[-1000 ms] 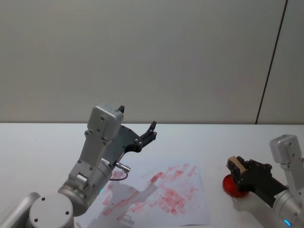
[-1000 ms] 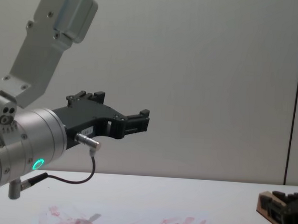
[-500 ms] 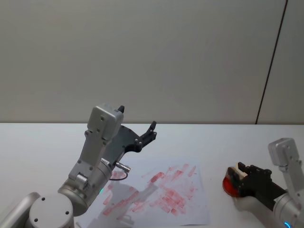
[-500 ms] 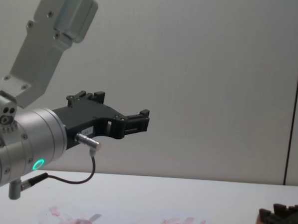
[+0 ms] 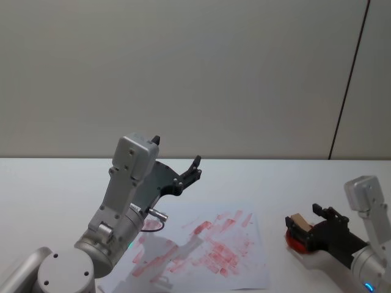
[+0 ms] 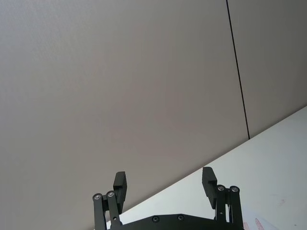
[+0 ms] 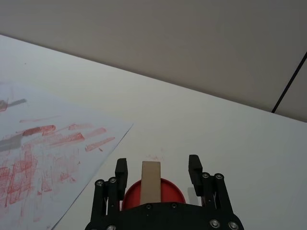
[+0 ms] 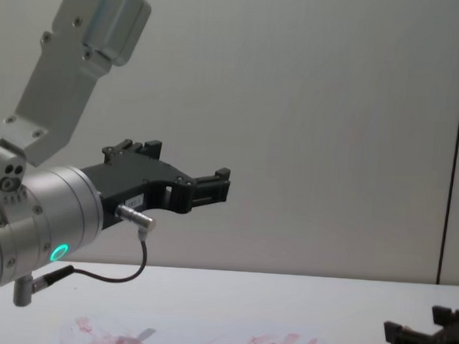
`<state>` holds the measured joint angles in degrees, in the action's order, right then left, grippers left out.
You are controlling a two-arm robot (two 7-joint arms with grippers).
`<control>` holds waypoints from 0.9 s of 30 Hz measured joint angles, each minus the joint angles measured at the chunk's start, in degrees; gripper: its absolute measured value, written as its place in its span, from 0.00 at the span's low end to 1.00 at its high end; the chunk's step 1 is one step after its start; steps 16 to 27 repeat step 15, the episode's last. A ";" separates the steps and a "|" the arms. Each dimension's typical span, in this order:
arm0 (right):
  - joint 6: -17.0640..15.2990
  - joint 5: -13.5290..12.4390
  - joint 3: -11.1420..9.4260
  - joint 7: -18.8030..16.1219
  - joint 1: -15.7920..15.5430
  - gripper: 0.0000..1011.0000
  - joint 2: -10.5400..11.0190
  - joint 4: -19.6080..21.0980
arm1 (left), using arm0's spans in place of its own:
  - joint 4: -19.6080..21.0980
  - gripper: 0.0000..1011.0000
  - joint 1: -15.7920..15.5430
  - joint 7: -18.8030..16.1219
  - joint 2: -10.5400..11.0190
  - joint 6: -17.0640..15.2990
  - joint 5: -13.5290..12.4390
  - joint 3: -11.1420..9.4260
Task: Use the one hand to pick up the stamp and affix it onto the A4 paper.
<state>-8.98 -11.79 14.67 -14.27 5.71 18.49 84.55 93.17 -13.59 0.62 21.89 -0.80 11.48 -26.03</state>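
Note:
The stamp, a small tan wooden block, stands on a red round pad at the table's right side. My right gripper sits low around it and is open: in the right wrist view the stamp stands between the two fingers with a gap on each side. The A4 paper, white with red smears, lies left of the pad at the table's middle. My left gripper is raised above the paper's left part, open and with nothing in it.
The white table ends at a grey wall behind. Bare tabletop lies between the paper's right edge and the red pad. The left arm's silver body, with a green-lit ring, fills the near left.
My right gripper came down with the stamp onto the red pad, and its fingers have spread away from the block. The left arm has not moved.

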 joint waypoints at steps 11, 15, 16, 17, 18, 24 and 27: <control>2.43 -1.49 -0.76 0.77 0.88 0.99 -0.12 2.05 | 0.00 0.99 0.00 0.00 0.00 0.00 0.00 0.00; 2.91 -1.91 -0.94 1.01 1.13 0.99 -0.18 2.65 | 0.00 0.99 0.00 0.00 0.00 0.00 0.00 0.00; 2.91 -1.91 -0.94 1.01 1.13 0.99 -0.18 2.65 | 0.00 0.99 0.00 0.00 0.00 0.00 0.00 0.00; 2.91 -1.91 -0.94 1.01 1.13 0.99 -0.18 2.65 | 0.00 0.99 0.00 0.00 0.00 0.00 0.00 0.00; 2.91 -1.91 -0.94 1.01 1.13 0.99 -0.18 2.65 | 0.00 0.99 0.00 0.00 0.00 0.00 0.00 0.00; 2.91 -1.91 -0.94 1.01 1.13 0.99 -0.18 2.65 | 0.00 0.99 0.00 0.00 0.00 0.00 0.00 0.00; 2.91 -1.91 -0.94 1.01 1.13 0.99 -0.18 2.65 | 0.00 0.99 0.00 0.00 0.00 0.00 0.00 0.00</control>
